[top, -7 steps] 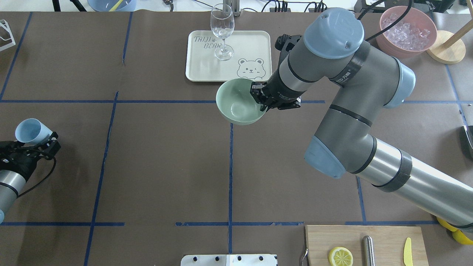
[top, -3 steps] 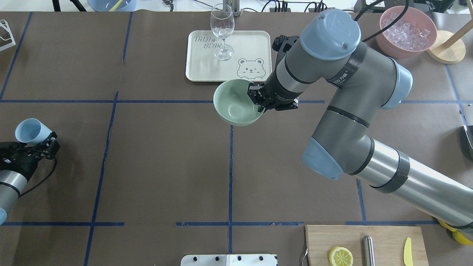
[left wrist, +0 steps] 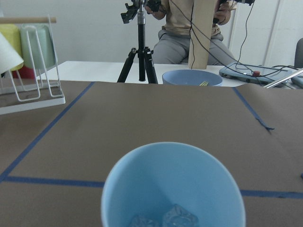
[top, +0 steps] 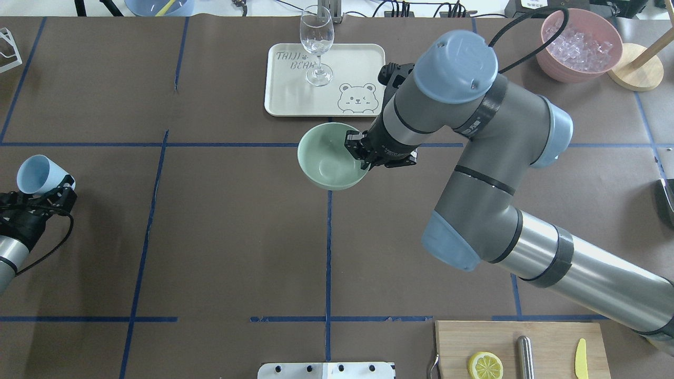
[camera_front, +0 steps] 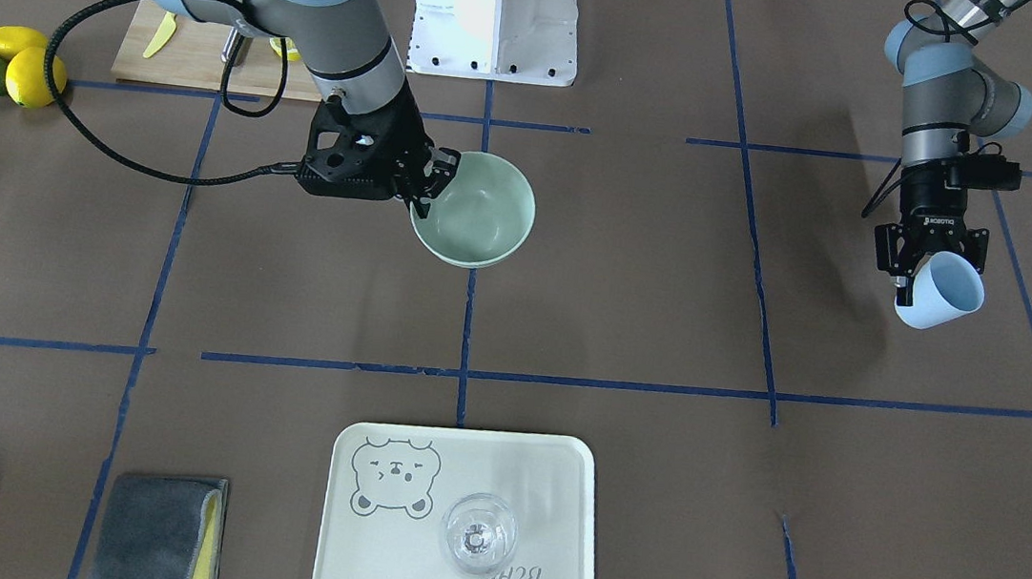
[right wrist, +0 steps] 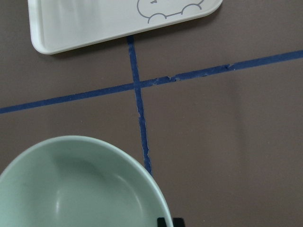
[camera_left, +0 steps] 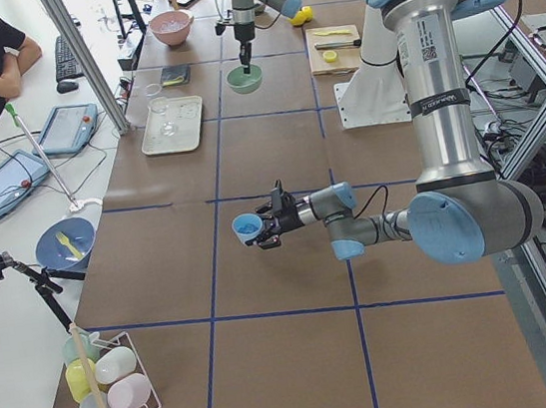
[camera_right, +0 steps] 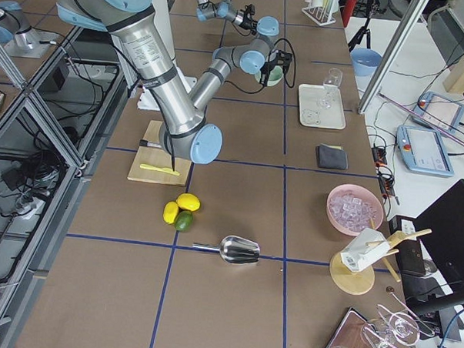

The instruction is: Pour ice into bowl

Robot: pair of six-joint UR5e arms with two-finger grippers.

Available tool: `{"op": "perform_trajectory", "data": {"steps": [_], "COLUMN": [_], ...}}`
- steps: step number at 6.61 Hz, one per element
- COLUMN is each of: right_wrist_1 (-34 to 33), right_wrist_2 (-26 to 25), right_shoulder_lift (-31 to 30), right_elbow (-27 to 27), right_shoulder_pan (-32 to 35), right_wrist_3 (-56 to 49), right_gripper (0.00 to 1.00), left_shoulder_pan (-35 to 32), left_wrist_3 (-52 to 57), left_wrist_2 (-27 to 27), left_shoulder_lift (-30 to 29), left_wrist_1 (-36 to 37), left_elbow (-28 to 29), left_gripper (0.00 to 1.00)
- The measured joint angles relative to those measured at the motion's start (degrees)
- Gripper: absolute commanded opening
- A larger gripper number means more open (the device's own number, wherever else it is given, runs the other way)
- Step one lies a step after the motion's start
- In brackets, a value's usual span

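Observation:
The pale mint-green bowl [top: 327, 158] is near the table's middle, just in front of the tray. My right gripper [top: 362, 157] is shut on its right rim, one finger inside and one outside. The bowl is empty in the right wrist view [right wrist: 71, 189] and shows in the front view [camera_front: 481, 214], where the right gripper [camera_front: 431, 187] holds it. My left gripper [top: 52, 192] is shut on a light blue cup [top: 34, 175] at the far left. The left wrist view shows clear ice cubes [left wrist: 177, 217] at the bottom of the cup [left wrist: 173, 179].
A cream bear tray [top: 295, 97] carries a wine glass [top: 317, 45] behind the bowl. A pink container of ice [top: 579, 45] stands at the back right. A cutting board [top: 516, 342] with a lemon slice lies at the front right. A grey cloth [camera_front: 155, 530] lies beside the tray.
My right arm has carried the bowl left and toward the robot, off the tray's edge. My left gripper with the blue cup has shifted slightly left and back.

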Motion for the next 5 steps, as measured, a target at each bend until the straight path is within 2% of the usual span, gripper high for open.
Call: {"op": "perform_trajectory", "data": {"steps": [1, 4, 5], "right_wrist_1": [0.1, 2.09, 4.82], "right_wrist_2": [-2.9, -9.33, -10.45], "right_shoulder_lift": [2.86, 13.24, 15.03], "right_elbow": [-3.42, -18.52, -22.75], "right_shoulder_pan": [-2.89, -8.71, -9.4], "right_wrist_3": [0.31, 1.1, 1.11], "right_gripper": [0.0, 0.0, 0.41], "left_shoulder_pan": [-0.96, -1.48, -1.55], "left_wrist_3": [3.21, 7.22, 11.88], "left_wrist_2": [-0.14, -0.26, -0.24], "left_shoulder_lift": [-0.09, 0.08, 0.1], "left_wrist_1": [-0.51, -0.74, -0.82], "left_elbow": [-1.81, -2.91, -2.93], "left_gripper": [0.0, 0.0, 0.0]}}
